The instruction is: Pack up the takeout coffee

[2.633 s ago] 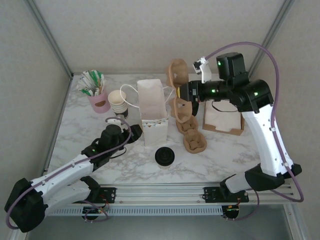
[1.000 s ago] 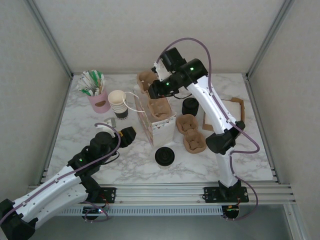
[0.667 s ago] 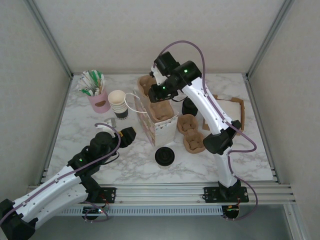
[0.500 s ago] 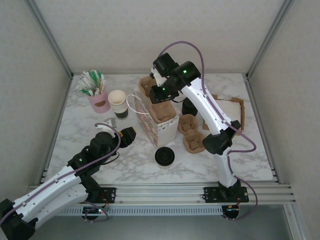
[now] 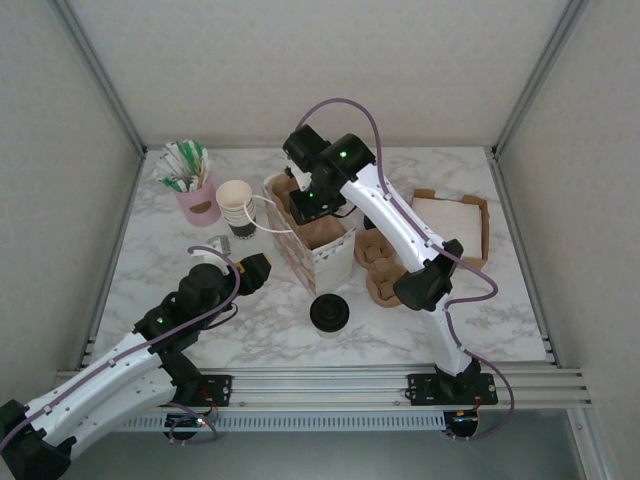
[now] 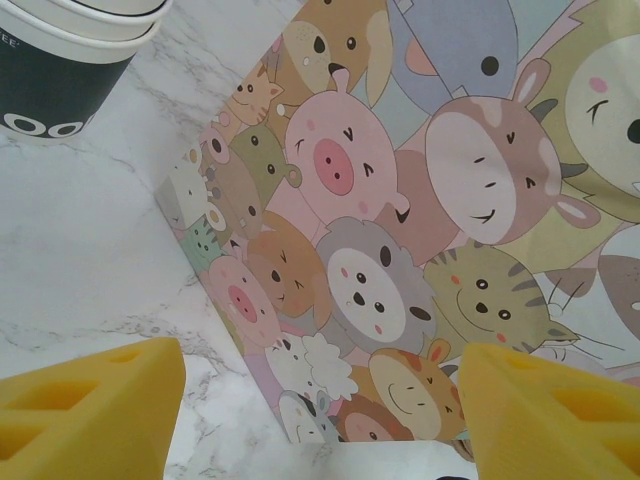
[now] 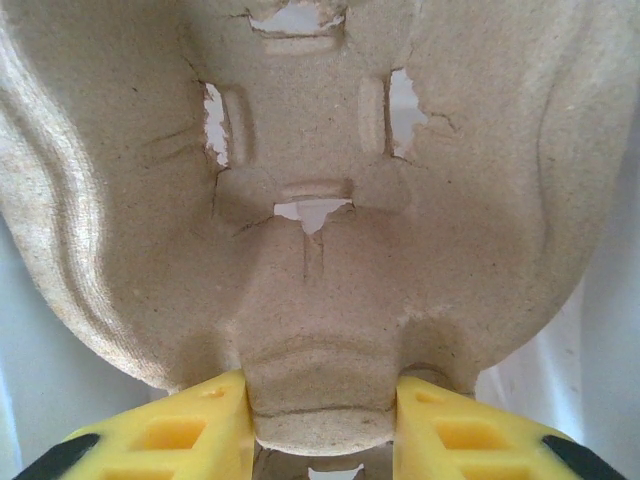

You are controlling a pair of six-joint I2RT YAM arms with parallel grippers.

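The takeout coffee (image 5: 329,313), a black disc from above, stands on the marble table in front of the paper bag (image 5: 322,255). My right gripper (image 5: 316,203) hangs over the bag's open mouth, shut on a brown pulp cup carrier (image 5: 322,231) that sits partly inside the bag. In the right wrist view the yellow fingers (image 7: 170,432) pinch the carrier's (image 7: 320,200) central ridge from both sides, my right gripper (image 7: 320,430) centred on it. My left gripper (image 5: 256,270) is open, left of the bag. Its wrist view faces the bag's animal-print side (image 6: 400,230), my left gripper (image 6: 320,420) holding nothing.
A stack of cream-rimmed paper cups (image 5: 236,206) and a pink cup of sachets (image 5: 192,190) stand at the back left. A second pulp carrier (image 5: 382,268) lies right of the bag. A brown tray of napkins (image 5: 452,226) sits at the right.
My right arm has swung left and lowered the carrier into the bag's mouth. The bag's top has been pushed leftward. The left arm has drawn back a little to the left and risen slightly.
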